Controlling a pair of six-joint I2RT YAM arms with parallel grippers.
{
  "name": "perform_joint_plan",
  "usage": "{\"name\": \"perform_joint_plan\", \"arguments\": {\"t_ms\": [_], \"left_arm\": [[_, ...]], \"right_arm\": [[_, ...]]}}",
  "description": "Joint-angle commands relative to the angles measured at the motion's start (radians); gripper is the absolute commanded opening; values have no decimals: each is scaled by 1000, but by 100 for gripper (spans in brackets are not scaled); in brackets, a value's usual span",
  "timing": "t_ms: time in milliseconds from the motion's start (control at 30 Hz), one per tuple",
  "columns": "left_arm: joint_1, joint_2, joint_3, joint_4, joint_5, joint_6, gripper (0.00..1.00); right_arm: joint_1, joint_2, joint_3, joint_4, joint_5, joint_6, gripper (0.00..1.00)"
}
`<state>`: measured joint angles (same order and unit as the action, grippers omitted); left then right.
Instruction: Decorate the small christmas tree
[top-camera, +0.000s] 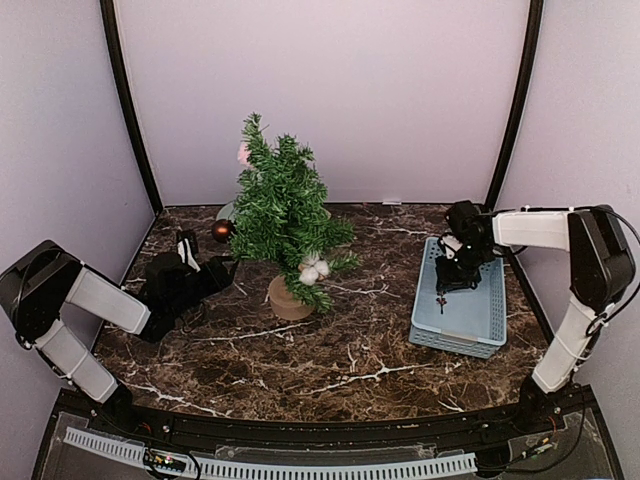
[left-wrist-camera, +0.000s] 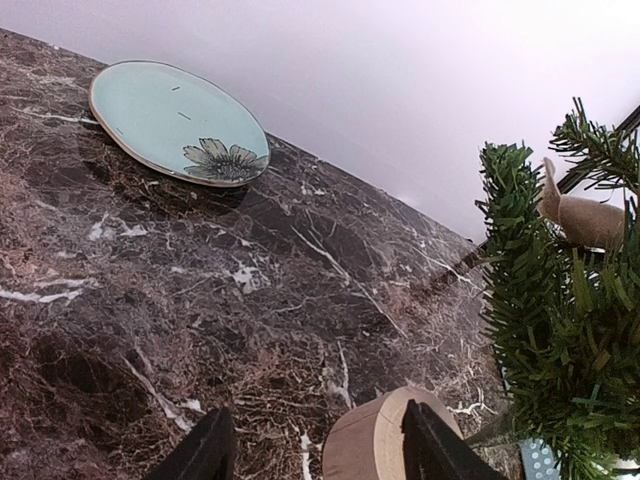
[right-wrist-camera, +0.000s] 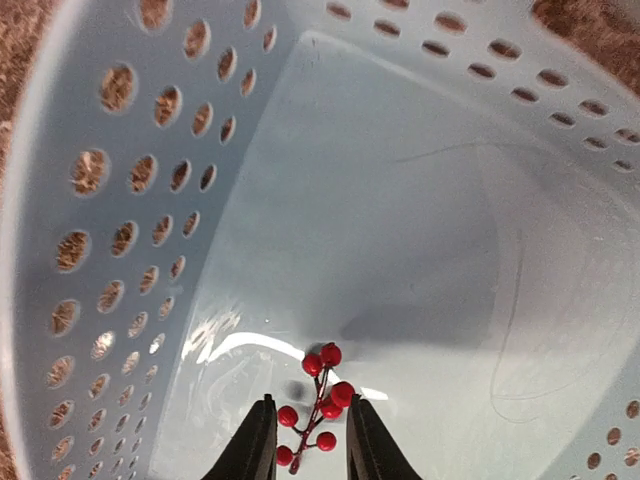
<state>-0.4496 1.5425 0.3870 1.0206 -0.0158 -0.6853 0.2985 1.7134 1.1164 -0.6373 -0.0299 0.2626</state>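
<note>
The small christmas tree (top-camera: 285, 215) stands upright on its round wooden stump (top-camera: 287, 300) at mid-table. It carries a dark red ball (top-camera: 221, 230), white cotton puffs (top-camera: 315, 268) and a beige ornament (left-wrist-camera: 580, 215). My left gripper (top-camera: 225, 268) lies low just left of the stump, open and holding nothing. In the left wrist view the left gripper (left-wrist-camera: 316, 410) has its right finger in front of the stump (left-wrist-camera: 375, 440). My right gripper (top-camera: 442, 285) reaches down into the blue basket (top-camera: 460, 335). In the right wrist view the right gripper (right-wrist-camera: 310, 400) stands slightly open, its fingers either side of a red berry sprig (right-wrist-camera: 322, 405).
A pale green plate with a flower print (left-wrist-camera: 178, 122) lies on the marble table behind the tree, near the back wall. The basket's perforated walls (right-wrist-camera: 130, 200) surround my right gripper closely. Purple walls enclose the table on three sides.
</note>
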Motion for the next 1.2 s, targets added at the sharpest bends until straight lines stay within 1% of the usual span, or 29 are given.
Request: {"name": "perform_joint_plan", "arguments": {"t_ms": [0,233,400,467,900,1000,1100,1167], "left_arm": [[5,-22,-12,28,-2,4,59],[5,-26,-21,34,-8,1,59],[5,-18,-22,42,-8,0,59],[5,-15,-19,42,-7,0,59],[5,-2,-17,55,-9,-3,59],[5,-2,-15,53,-11,-3,59],[5,-1,-13,53,-11,-3,59],[5,0,-11,54,-10,-3,59]], "right_arm": [[-9,48,35,-26,-36,6,26],[-15,91,68,-31,-39,-7,29],[-18,93,104,-60,-24,-20,39],[-17,100,120,-79,-3,-28,39],[-18,165,105,-77,-81,-42,25],[-19,170,102,-75,-93,-43,19],[-18,166,96,-74,-92,-44,17],[-18,169,94,-72,-95,-45,12]]}}
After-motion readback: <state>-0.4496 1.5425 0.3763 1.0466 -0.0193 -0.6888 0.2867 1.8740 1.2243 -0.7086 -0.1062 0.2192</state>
